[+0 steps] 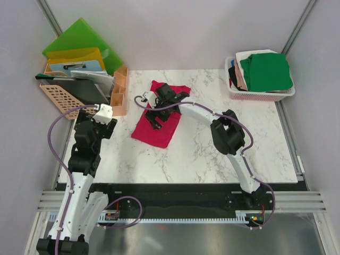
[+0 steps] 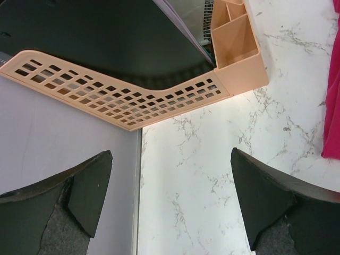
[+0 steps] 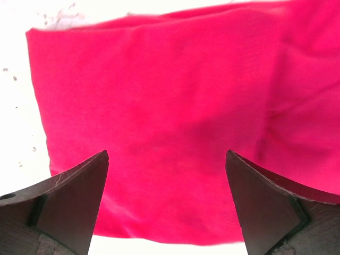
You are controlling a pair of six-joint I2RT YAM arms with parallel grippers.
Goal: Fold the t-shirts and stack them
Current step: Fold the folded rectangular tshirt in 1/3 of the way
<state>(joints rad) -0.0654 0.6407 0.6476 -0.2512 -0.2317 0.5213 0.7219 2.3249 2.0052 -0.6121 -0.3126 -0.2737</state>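
A crimson-pink t-shirt point(image 1: 154, 135) lies folded into a narrow strip on the marble table point(image 1: 212, 154), left of centre. My right gripper point(image 1: 156, 118) hovers over its middle, open. In the right wrist view the fingers straddle bare cloth point(image 3: 170, 95) and the gripper point(image 3: 167, 154) holds nothing. My left gripper point(image 1: 104, 116) is by the table's left edge, apart from the shirt. It is open point(image 2: 171, 154) over bare marble, with the shirt's edge point(image 2: 333, 106) far to its right. More t-shirts, a green one point(image 1: 265, 71) on top, fill a pink basket point(image 1: 260, 95) at the back right.
A peach lattice tray point(image 2: 122, 103) and a peach desk organizer point(image 2: 239, 53) stand just beyond the left gripper. Green and yellow folders point(image 1: 79, 45) lean at the back left. Grey walls close the left and right sides.
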